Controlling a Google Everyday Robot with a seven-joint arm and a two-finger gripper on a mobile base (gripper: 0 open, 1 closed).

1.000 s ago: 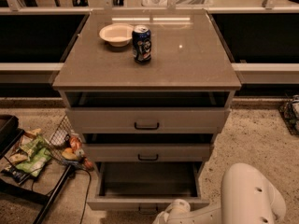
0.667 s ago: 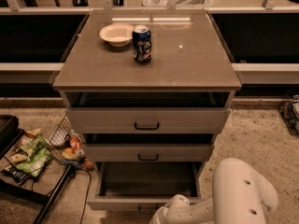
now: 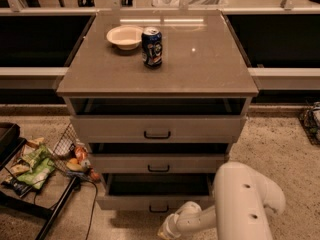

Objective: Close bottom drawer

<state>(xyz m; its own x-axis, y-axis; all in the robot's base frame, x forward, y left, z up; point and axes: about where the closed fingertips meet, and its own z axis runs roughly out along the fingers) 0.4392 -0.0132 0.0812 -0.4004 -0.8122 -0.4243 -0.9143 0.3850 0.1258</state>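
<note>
Hanging low at the bottom edge of the view, the gripper [image 3: 167, 230] sits just in front of the bottom drawer [image 3: 125, 202], a little below its front panel and slightly right of its small black handle [image 3: 159, 209]; whether it is spread or clenched I cannot tell from where I stand, and I cannot tell if it touches the panel. Behind it a pale wrist link runs up to the right into the bulky white arm [image 3: 245, 199], which fills the lower right corner. The bottom drawer stands pulled out, its dark inside showing behind the front panel. Above it the middle drawer [image 3: 158, 163] and the top drawer [image 3: 157, 128] each show a dark gap over their fronts. On the grey-beige cabinet top [image 3: 200, 64] a dark blue can [image 3: 151, 46] stands upright, with a pale bowl [image 3: 125, 36] just beside it, to the left and further back. Down on the speckled floor [image 3: 280, 149] left of the cabinet, a wire basket [image 3: 64, 143] leans against it, with fruit [image 3: 80, 160] and snack bags [image 3: 31, 166] around it, and a black cable [image 3: 92, 206] trails across the floor.
</note>
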